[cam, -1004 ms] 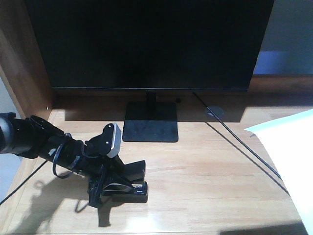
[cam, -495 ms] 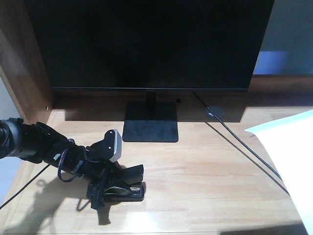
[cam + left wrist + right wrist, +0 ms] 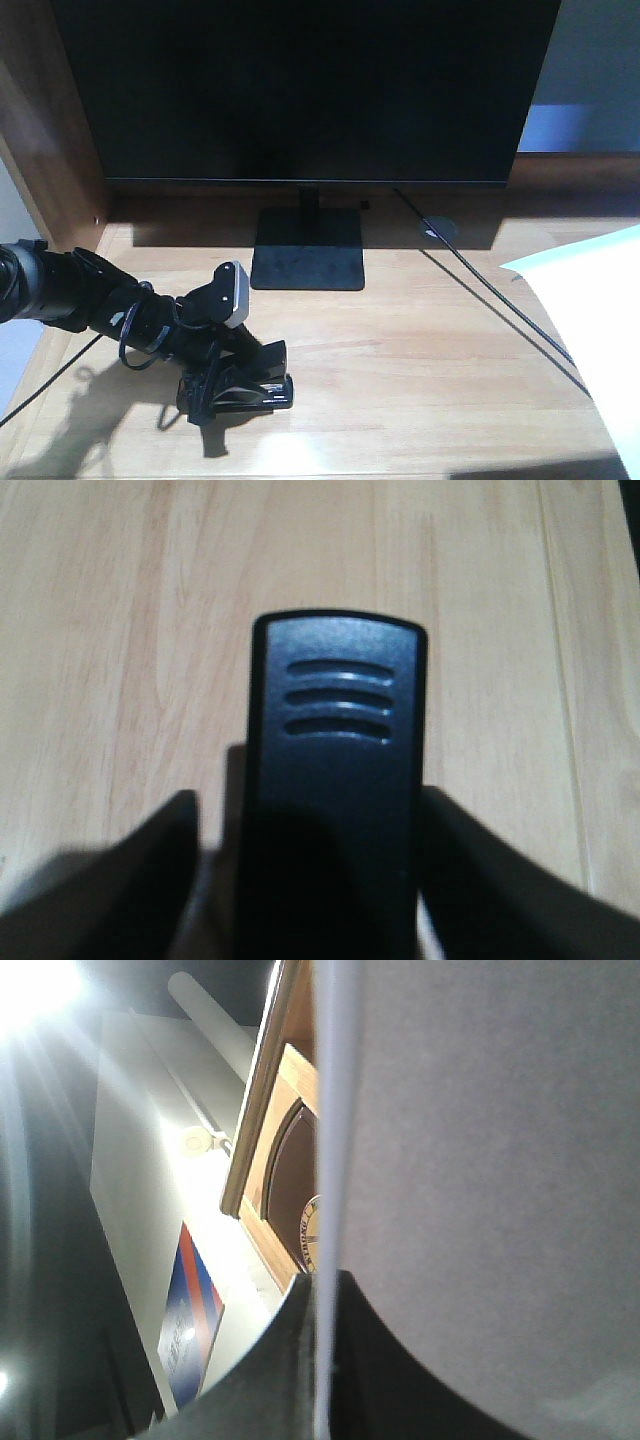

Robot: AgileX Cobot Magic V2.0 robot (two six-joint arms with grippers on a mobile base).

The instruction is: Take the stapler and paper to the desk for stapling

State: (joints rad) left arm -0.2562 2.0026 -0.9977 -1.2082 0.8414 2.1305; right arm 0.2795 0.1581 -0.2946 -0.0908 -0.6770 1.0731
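The black stapler (image 3: pixel 258 392) lies low on the light-wood desk (image 3: pixel 420 350) near its front left. My left gripper (image 3: pixel 250 375) reaches in from the left and straddles it. In the left wrist view the stapler (image 3: pixel 340 770) shows three grooves on top and sits between the fingers of the left gripper (image 3: pixel 310 800). A strip of desk shows beside the left finger (image 3: pixel 150 880), so the gripper is open. The white paper (image 3: pixel 590 320) hangs over the right side of the desk. My right gripper (image 3: pixel 322 1295) is shut on the paper (image 3: pixel 480 1160), seen edge-on.
A large black monitor (image 3: pixel 300 90) on a square stand (image 3: pixel 307 262) fills the back of the desk. A black cable (image 3: pixel 490 300) runs diagonally from a round grommet (image 3: pixel 437 230). A brown side panel (image 3: pixel 45 130) rises on the left.
The left arm has come down a little, and the stapler has barely moved. The paper has not moved.
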